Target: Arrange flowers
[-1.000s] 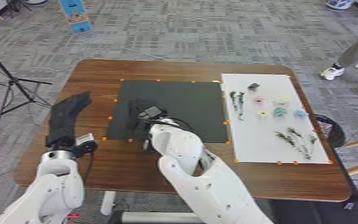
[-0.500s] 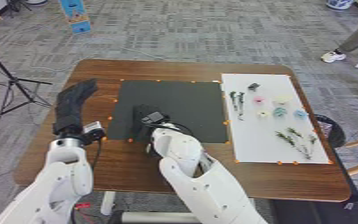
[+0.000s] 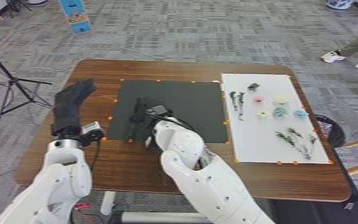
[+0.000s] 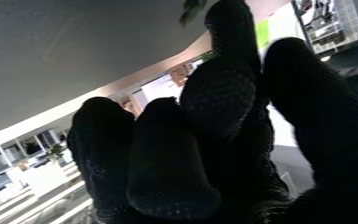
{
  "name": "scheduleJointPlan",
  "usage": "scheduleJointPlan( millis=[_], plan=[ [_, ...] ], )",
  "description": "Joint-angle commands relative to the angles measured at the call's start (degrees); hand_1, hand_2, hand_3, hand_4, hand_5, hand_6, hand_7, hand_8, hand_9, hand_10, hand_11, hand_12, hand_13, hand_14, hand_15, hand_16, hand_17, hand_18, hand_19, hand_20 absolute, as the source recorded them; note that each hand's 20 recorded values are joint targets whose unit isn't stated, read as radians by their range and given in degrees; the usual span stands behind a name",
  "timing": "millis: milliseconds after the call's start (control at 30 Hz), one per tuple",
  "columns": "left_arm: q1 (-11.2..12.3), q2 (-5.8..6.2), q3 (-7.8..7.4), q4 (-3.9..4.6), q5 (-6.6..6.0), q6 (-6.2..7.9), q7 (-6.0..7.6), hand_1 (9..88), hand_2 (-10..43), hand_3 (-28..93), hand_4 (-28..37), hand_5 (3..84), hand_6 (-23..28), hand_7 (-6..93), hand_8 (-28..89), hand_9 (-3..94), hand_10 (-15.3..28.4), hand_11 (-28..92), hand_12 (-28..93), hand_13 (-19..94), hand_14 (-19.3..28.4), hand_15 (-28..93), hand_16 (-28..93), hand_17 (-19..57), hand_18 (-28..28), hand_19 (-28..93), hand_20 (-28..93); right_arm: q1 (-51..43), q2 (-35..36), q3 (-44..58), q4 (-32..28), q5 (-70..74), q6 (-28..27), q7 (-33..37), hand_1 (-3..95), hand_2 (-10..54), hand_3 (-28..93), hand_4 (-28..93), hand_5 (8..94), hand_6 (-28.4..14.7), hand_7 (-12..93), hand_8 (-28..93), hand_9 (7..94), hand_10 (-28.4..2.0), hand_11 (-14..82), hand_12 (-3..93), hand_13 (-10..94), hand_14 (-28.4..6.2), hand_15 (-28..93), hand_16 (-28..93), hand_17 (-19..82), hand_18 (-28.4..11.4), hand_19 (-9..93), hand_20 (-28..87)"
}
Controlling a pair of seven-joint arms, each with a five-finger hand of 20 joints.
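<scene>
Right hand (image 3: 138, 118) slightly shifted, grip impossible to tell, well left of pink flower (image 3: 258, 99).

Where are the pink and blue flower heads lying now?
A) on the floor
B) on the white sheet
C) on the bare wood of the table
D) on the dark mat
B: the pink flower head and the blue flower head lie on the white sheet.
</scene>
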Motion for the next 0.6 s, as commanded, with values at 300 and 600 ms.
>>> scheduleJointPlan(
  millis=[300, 600],
  plan=[
    [17.2, 0.99, -12.29, -3.51, -2.2, -5.91, 5.57, 16.7, 1.8, 74, -28.3, 50.4, 2.7, 15.4, -8, 49.3, 12.5, 17, 11, 37, 12.6, 12, -1, 8.1, 8.6, 4, 17, 1.99, 5.12, -1.86, -5.55, 8.15, -0.03, 1.36, 22.6, 3.7, 61, -5, 76.3, -4.3, 14, -5, 90.4, -12.2, 40.8, 34.5, 88, -7.8, 64, 43, 58, -22.4, 93, 56],
    [22.3, 2.26, -16.4, -2.49, -0.19, -5.53, 4.31, 17.0, 1.6, 75, -28.3, 50.7, 2.6, 15.3, -8, 49.7, 12.6, 17, 11, 38, 12.6, 11, -1, 9.1, 7.5, 3, 17, 2.31, 17.04, -3.56, -15.99, 19.65, 1.19, 3.35, 23.2, 5.3, 58, -5, 71.8, -4.4, 13, -5, 86.8, -14.2, 31.9, 30.9, 86, -9.0, 53, 39, 53, -22.1, 90, 44]
  ],
)
